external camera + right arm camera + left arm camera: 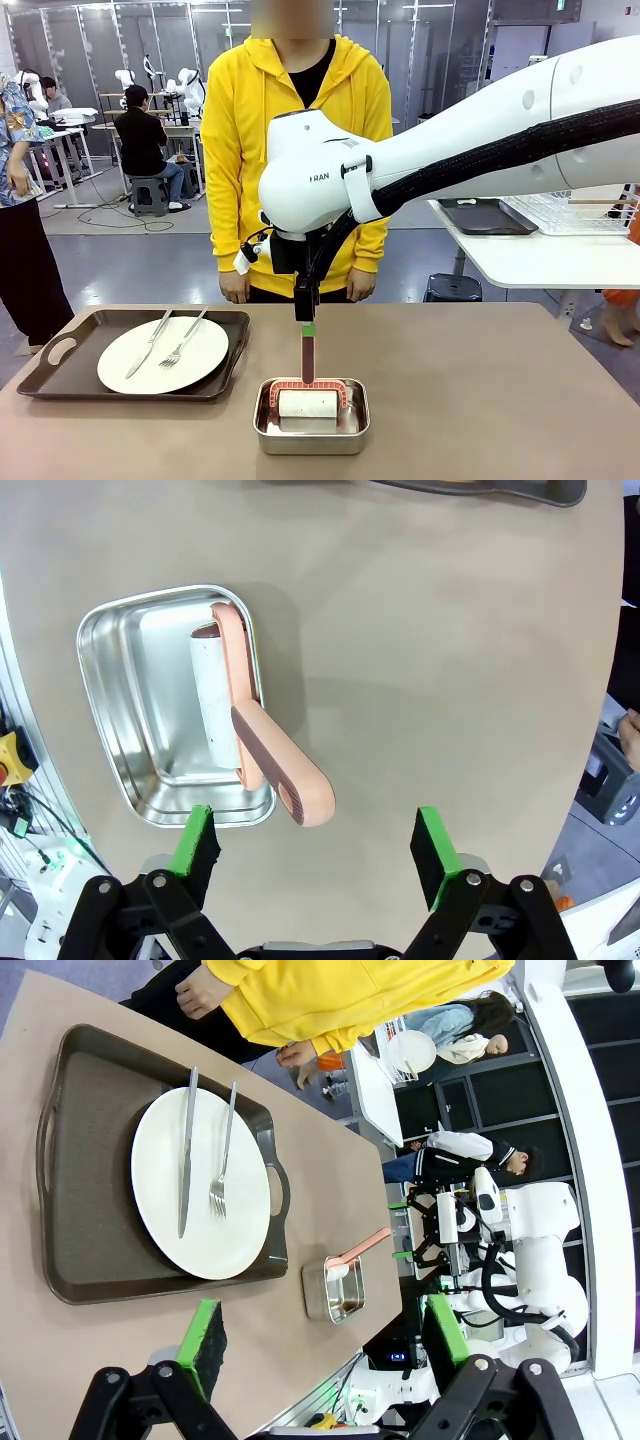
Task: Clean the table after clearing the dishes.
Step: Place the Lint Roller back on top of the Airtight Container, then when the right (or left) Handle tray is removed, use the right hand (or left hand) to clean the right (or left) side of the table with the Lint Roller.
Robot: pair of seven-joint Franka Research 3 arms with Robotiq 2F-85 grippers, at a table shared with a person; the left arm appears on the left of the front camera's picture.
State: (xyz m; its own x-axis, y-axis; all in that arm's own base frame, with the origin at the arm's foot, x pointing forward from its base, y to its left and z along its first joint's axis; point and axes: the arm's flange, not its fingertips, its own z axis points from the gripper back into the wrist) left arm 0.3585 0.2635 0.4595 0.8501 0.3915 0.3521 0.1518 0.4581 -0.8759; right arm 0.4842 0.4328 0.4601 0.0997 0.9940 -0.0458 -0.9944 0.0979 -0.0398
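1. Right now, I am hovering my right gripper (315, 865) over the roller (270, 750), jaws spread wide and gripping nothing. Its pink handle is sticking up out of the steel pan (120, 640), near my edge of the table (480, 400).
2. I am judging the roller light and rigid. Its white roll is probably sticky and best left untouched, so the middle of the handle is looking like the place to pinch.
3. I am holding my left gripper (322, 1355) fully open too, empty, high above the table.
4. The tray (60, 375) is sitting on the table's left part, carrying one white plate (205, 355) with a knife (148, 345) and fork (183, 345) lying on it.
5. I am reckoning the plate hard, slick and breakable, and the cutlery loose. Lifting the stiff tray level by its end handle (284, 1185) is seeming safest.
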